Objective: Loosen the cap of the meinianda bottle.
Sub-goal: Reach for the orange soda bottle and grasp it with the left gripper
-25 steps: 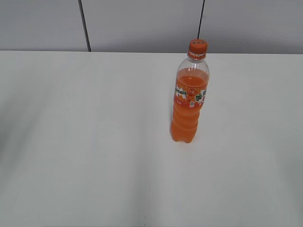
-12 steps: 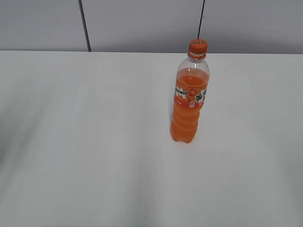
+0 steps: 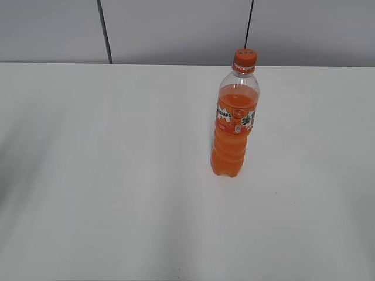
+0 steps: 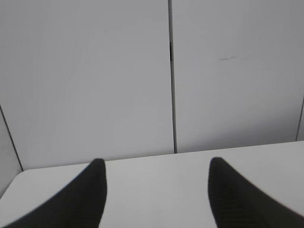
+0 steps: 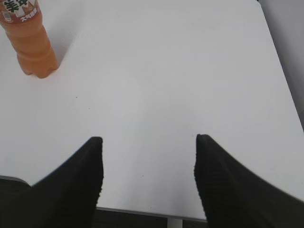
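While neither arm reaches into the exterior view, the meinianda bottle (image 3: 235,120) stands upright and alone on the white table (image 3: 105,175), right of the middle and toward the far edge, with the grey panelled wall (image 3: 176,29) behind it. Its orange cap (image 3: 245,57) sits on the neck above the orange ring, and the drink fills it up to the shoulder, above the label band. From the right wrist, the right gripper (image 5: 148,142) hangs over the near edge of the table with its two dark fingers (image 5: 90,171) spread wide and only bare tabletop between them; the lower part of the bottle shows at the top left corner of that view, well apart from the fingertips, with the rest cut off by the frame. From the left wrist, the left gripper (image 4: 156,164) also has its fingers (image 4: 90,190) parted and holds nothing; it faces the wall, where a dark seam (image 4: 171,76) runs straight up between two panels, and the bottle does not show there.
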You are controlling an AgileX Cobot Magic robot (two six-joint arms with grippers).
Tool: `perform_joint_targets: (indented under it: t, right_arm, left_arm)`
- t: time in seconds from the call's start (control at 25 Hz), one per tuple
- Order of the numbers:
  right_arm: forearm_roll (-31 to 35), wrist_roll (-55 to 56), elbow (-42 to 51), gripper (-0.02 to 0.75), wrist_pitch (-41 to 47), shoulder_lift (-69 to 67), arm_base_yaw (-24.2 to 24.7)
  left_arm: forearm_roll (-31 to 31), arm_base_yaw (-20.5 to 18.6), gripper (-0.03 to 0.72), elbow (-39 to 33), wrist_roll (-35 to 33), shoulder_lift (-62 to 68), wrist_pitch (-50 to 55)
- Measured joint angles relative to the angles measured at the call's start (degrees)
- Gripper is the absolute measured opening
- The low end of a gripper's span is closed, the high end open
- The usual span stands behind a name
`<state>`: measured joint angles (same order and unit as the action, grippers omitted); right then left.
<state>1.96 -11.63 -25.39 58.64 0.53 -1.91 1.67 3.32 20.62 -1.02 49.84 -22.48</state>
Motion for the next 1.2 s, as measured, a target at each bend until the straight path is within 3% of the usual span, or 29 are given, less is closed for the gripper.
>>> perform_joint_targets:
  t: [0.24,0.4,0.68,1.0,1.2]
  right_arm:
    - [0.00,0.00,0.00,0.459,0.00,0.00,0.00]
    - [0.00,0.00,0.00,0.459,0.00,0.00,0.00]
    - [0.00,0.00,0.00,0.459,0.00,0.00,0.00]
    - [0.00,0.00,0.00,0.459,0.00,0.00,0.00]
    - [0.00,0.00,0.00,0.459,0.00,0.00,0.00]
  left_arm:
    - [6.38,0.00,0.417,0.00,0.14,3.09,-2.38]
    - [13.83,0.00,0.409,0.00,6.52,8.12,-4.89]
    - [35.68,0.00,0.376,0.00,22.98,20.31,-22.13]
    - [58.30,0.00,0.374,6.26,33.91,34.31,-31.18]
    - [66.06,0.07,0.381,11.93,35.95,41.60,-34.48]
